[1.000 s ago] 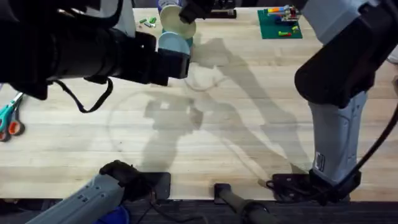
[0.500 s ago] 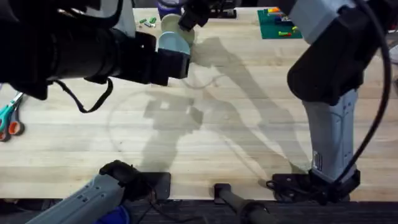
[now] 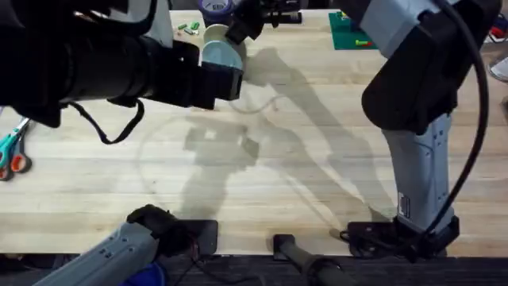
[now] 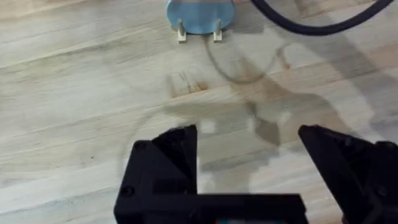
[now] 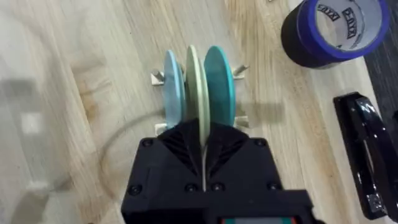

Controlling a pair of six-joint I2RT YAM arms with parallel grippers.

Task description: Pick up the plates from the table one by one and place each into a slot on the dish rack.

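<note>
While right tool pinches yellow-green plate betw. two blue plates in rack, left tool gapes wide over bare table.

**Fig.: Tabletop & items resting on it**

Light wood table, plank grain visible, w/ a faint ring mark on the surface. At far edge: small dish rack w/ three plates upright in its slots. Beside it, a blue tape roll & a black stapler. Green baseplate far right; scissors at left edge.
</note>
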